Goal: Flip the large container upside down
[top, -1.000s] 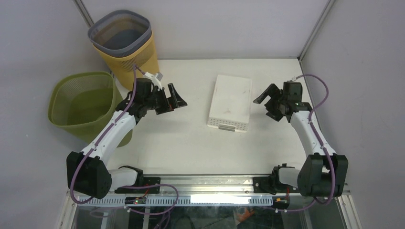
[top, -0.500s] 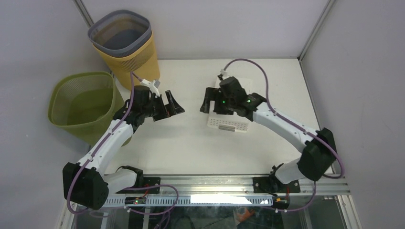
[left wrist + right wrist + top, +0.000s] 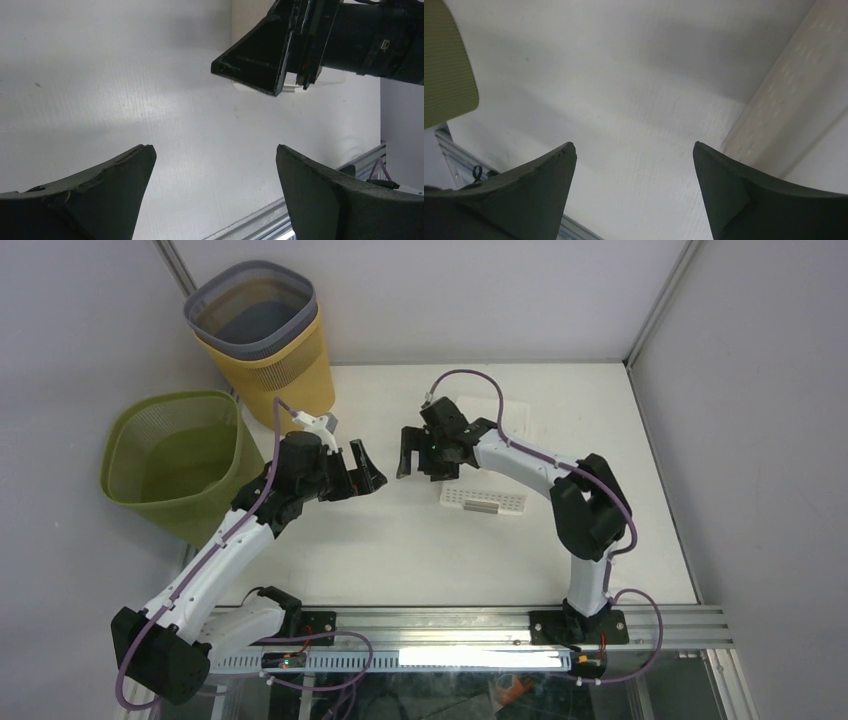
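Since half a second ago, we see the right arm fold further left, so the right gripper (image 3: 415, 465) now sits beyond the left edge of the white rectangular plastic container with slotted sides (image 3: 485, 500). The left gripper (image 3: 370, 468) has barely shifted. Both grippers face each other, near but apart, above the bare white counter (image 3: 380, 550). Each has its jaws spread wide and holds nothing, which we confirm in both wrist views. The container lies on the counter right of centre, its middle hidden under the right forearm and its far end and slotted near wall in view. In the right wrist view its side runs along the right edge (image 3: 784, 110). An olive-green mesh bin (image 3: 170, 455) and a yellow bin with a grey rim (image 3: 265, 330) stand at the left.
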You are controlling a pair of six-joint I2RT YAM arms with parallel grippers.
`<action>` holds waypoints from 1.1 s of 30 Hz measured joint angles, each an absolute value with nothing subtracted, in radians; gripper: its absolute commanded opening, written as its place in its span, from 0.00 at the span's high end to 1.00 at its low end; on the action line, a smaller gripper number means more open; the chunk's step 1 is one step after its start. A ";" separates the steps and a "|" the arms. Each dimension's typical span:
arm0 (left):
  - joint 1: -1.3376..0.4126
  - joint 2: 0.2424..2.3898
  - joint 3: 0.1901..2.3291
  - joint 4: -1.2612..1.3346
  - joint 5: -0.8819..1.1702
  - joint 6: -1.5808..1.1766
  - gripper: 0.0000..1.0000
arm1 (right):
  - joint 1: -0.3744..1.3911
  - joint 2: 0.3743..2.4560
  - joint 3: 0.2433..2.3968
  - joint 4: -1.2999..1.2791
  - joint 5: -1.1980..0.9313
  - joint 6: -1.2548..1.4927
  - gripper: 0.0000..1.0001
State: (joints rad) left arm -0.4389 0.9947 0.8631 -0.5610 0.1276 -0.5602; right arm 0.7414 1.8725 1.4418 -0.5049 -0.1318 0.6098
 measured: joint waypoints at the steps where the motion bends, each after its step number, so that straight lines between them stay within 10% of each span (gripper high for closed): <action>1: -0.439 0.995 0.863 -0.561 0.122 -0.561 0.01 | 0.729 1.883 1.451 -0.513 -0.128 0.609 0.09; 33: -0.712 1.134 1.079 -0.660 -0.046 -0.556 0.01 | 0.241 2.111 1.689 -0.675 0.131 0.460 0.09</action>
